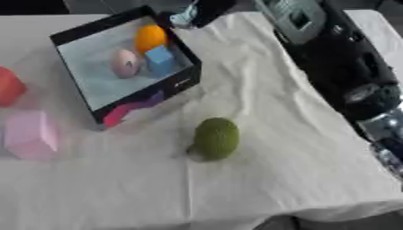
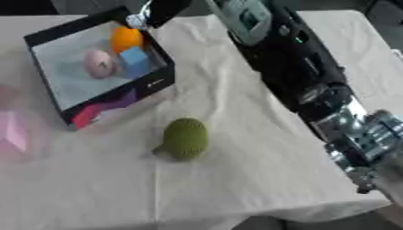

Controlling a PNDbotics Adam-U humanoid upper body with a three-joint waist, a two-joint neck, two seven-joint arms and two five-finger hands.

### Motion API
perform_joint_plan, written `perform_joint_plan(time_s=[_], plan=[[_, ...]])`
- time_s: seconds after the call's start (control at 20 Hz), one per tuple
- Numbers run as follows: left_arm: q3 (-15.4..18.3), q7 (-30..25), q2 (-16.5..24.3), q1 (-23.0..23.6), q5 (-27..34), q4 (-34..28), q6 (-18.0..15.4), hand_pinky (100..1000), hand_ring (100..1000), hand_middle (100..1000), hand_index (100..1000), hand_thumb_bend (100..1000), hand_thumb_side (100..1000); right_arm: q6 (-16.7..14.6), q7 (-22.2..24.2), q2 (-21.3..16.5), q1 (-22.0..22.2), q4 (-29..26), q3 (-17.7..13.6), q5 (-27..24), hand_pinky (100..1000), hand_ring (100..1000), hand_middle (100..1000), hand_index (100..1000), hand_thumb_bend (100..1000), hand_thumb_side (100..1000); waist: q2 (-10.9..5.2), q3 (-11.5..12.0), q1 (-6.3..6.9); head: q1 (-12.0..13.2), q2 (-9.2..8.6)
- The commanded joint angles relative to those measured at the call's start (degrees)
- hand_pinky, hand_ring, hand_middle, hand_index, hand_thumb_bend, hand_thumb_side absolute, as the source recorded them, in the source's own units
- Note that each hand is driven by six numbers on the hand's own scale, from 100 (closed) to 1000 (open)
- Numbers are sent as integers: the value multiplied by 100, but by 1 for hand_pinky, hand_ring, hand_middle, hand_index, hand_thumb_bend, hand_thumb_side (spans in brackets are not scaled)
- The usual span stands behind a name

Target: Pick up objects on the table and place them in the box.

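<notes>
A black-rimmed box (image 1: pixel 182 84) stands at the back left. Inside it lie an orange round thing (image 1: pixel 150 37), a pink egg-shaped thing (image 1: pixel 124 63) and a blue cube (image 1: pixel 160 59). A green round object (image 1: pixel 216 138) rests on the white cloth in front of the box. At the left edge sit a pink block (image 1: pixel 30 134) and a red object (image 1: pixel 9 86). My right arm (image 2: pixel 295 54) reaches from the lower right up along the table's right side. Its dark right hand (image 1: pixel 203 11) hovers at the box's far corner, mostly cut off by the top edge.
The white cloth (image 1: pixel 260 179) covers the table, and its front edge runs along the bottom. Silver joints of my right arm (image 2: pixel 355 132) hang over the table's right edge. The table's far corner shows at the back right.
</notes>
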Motion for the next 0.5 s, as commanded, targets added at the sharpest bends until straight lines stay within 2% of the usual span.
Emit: perform_joint_plan(time_s=[0.05, 0.35, 0.4, 0.45, 0.5], plan=[[79, 3, 237, 4, -68, -37, 19, 935, 885, 776, 775, 100, 707, 3, 254, -477, 146, -583, 107, -101, 911, 851, 799, 975, 341, 406, -195, -24, -55, 98, 30], [30, -51, 239, -11, -120, -24, 57, 935, 887, 784, 775, 100, 712, -114, 738, -900, 808, -911, 248, -62, 914, 855, 806, 969, 338, 422, -158, -56, -87, 132, 30], [25, -58, 240, -12, -126, -22, 58, 936, 887, 784, 775, 100, 712, -143, 806, -948, 885, -940, 270, -59, 915, 856, 802, 970, 556, 277, -153, -55, -89, 134, 30], [23, -62, 238, -12, -129, -19, 60, 936, 888, 784, 775, 100, 713, -185, 887, -998, 968, -969, 302, -64, 916, 857, 807, 968, 342, 425, -146, -57, -91, 138, 30], [23, -64, 237, -11, -135, -16, 61, 936, 888, 784, 775, 100, 714, -231, 961, -1044, 1042, -1004, 324, -69, 916, 857, 808, 967, 346, 429, -140, -57, -93, 139, 30]])
